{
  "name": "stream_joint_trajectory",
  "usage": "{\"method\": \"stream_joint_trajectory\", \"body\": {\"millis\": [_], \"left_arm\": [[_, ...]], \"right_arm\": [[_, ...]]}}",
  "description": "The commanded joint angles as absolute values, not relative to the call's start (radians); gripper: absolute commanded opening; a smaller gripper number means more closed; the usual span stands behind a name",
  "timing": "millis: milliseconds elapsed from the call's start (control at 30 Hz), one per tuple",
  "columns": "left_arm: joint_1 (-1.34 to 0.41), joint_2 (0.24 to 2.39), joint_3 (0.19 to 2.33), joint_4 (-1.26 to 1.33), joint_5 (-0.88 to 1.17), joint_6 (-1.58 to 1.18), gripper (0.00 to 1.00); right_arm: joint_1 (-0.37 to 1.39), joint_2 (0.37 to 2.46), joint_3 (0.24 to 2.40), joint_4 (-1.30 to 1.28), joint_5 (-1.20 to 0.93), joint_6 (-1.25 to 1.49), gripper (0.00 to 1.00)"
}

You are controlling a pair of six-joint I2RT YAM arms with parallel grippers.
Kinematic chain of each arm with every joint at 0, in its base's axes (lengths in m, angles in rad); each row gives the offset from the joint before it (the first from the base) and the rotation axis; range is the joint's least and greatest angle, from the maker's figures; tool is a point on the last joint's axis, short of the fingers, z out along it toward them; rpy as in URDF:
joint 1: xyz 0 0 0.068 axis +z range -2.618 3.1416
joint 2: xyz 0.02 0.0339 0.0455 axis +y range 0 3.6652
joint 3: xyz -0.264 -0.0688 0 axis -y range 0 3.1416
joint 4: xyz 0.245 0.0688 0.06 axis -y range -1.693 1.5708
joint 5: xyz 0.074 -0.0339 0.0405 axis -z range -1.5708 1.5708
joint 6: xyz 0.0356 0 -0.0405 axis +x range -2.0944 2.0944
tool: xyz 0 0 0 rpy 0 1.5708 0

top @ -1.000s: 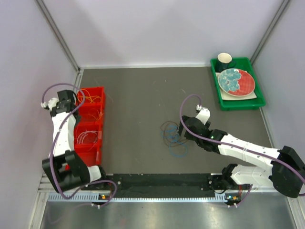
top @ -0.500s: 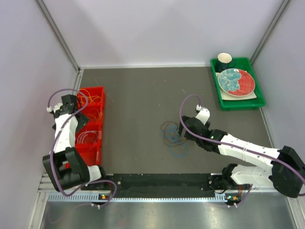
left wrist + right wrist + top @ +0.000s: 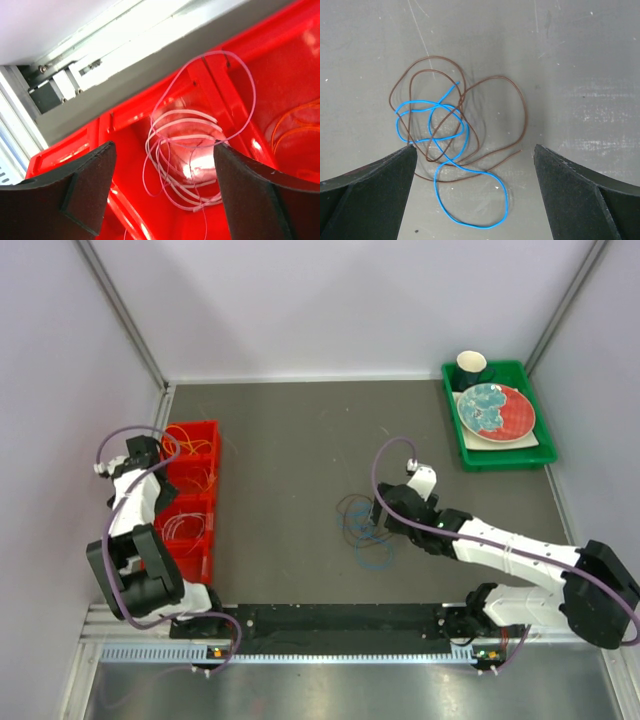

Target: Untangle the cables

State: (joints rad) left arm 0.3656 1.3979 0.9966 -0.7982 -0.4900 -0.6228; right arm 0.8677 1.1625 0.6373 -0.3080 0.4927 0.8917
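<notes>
Mid-table [image 3: 280, 440], blue cable [image 3: 435, 185] and brown cable [image 3: 525, 117] lie tangled, loops crossing; right gripper [image 3: 475, 170] hovers above them, jaws wide apart, holding nothing. Off left in red bin [image 3: 285, 85], pink-white cable [image 3: 185, 115] sits coiled in one compartment and orange cable [image 3: 295, 120] in the next, with left gripper [image 3: 165, 170] over them, jaws spread, empty. Green tray [image 3: 505, 460] with plate [image 3: 495, 410] and cup [image 3: 471, 365] sits at far right.
</notes>
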Motion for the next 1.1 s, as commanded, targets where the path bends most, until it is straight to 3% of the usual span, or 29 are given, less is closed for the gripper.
{"method": "stream_joint_trajectory", "body": {"millis": [0,233,367,400,467,500,567,833,1067], "left_arm": [[0.411,1.433,1.040,-0.756,-0.506,-0.641,0.79],[0.451,1.515,1.043,-0.713,-0.434,-0.646,0.70],[0.476,1.561,1.061,-0.700,-0.402,-0.647,0.57],[0.476,1.577,1.065,-0.696,-0.397,-0.650,0.44],[0.477,1.588,1.077,-0.696,-0.393,-0.653,0.30],[0.480,1.588,1.080,-0.696,-0.394,-0.655,0.13],[0.480,1.572,1.094,-0.701,-0.402,-0.655,0.01],[0.480,1.454,1.074,-0.761,-0.336,-0.666,0.00],[0.476,1.223,1.054,-0.840,-0.264,-0.696,0.00]], "right_arm": [[0.862,1.196,0.712,-0.302,0.480,0.874,0.99],[0.873,1.278,0.773,-0.336,0.469,0.853,0.96],[0.896,1.308,0.807,-0.354,0.492,0.850,0.96],[0.897,1.313,0.811,-0.359,0.498,0.850,0.96],[0.902,1.330,0.827,-0.370,0.502,0.847,0.96],[0.905,1.338,0.831,-0.373,0.503,0.847,0.96],[0.908,1.348,0.844,-0.383,0.506,0.845,0.96],[0.919,1.355,0.847,-0.387,0.523,0.850,0.96],[0.923,1.350,0.847,-0.385,0.531,0.847,0.96]]}}
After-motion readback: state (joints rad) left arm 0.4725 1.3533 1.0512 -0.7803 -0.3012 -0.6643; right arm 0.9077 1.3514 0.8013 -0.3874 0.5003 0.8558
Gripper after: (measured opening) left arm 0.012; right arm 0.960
